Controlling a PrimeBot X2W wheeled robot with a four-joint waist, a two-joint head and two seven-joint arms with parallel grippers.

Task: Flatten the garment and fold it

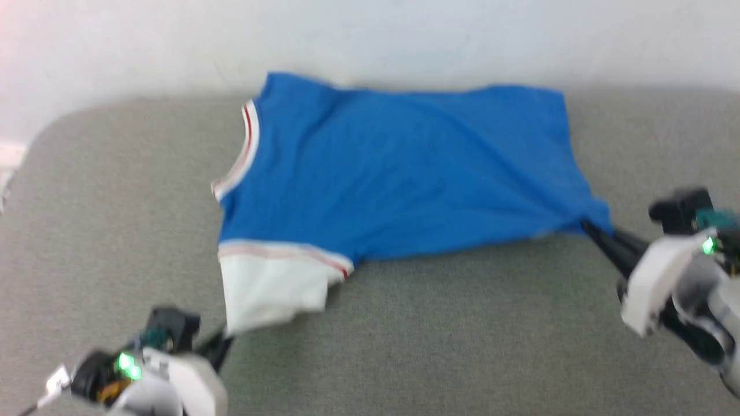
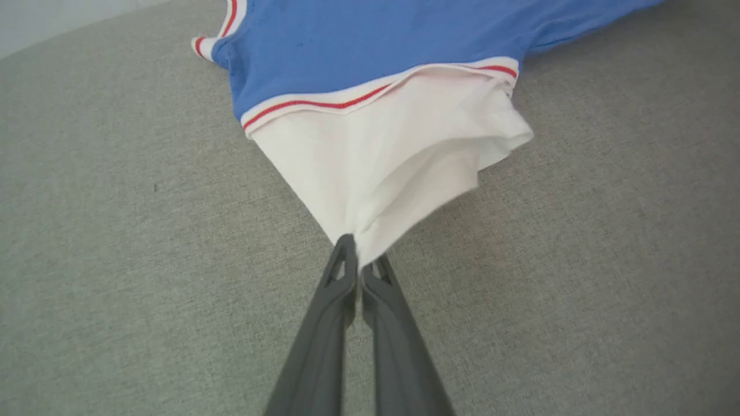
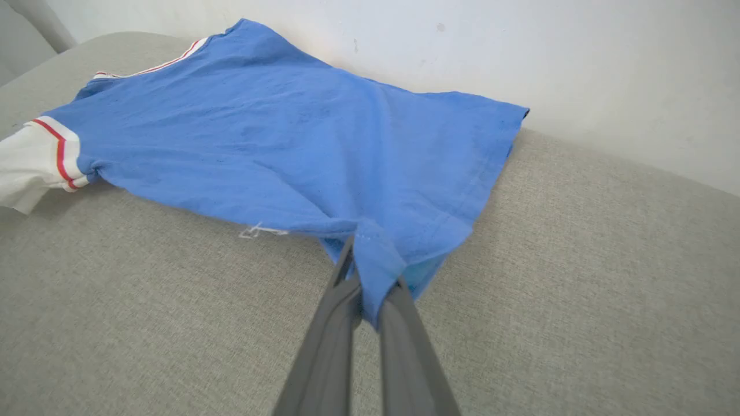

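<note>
In the head view, we see the garment lying across the grey padded surface, its far edge against the white wall, plain blue side up. Our left gripper sits at the tip of the white sleeve and our right gripper at the near hem corner, with the cloth stretched between them. We judge this to be the flattening step, with folding not yet begun.

In the left wrist view, the two dark fingers are clamped together on the sleeve's point, and the fabric fans out from them toward the red-and-white trim.

In the right wrist view, the fingers are pinched on the bunched blue corner, and creases run across the body from there.

The next move, we think, calls for drawing both corners outward and toward us with even tension, low over the surface. Uneven pulling could skew the shirt.

No lettering or number faces up. A small white scrap at the near edge may be a label — too small to read.
</note>
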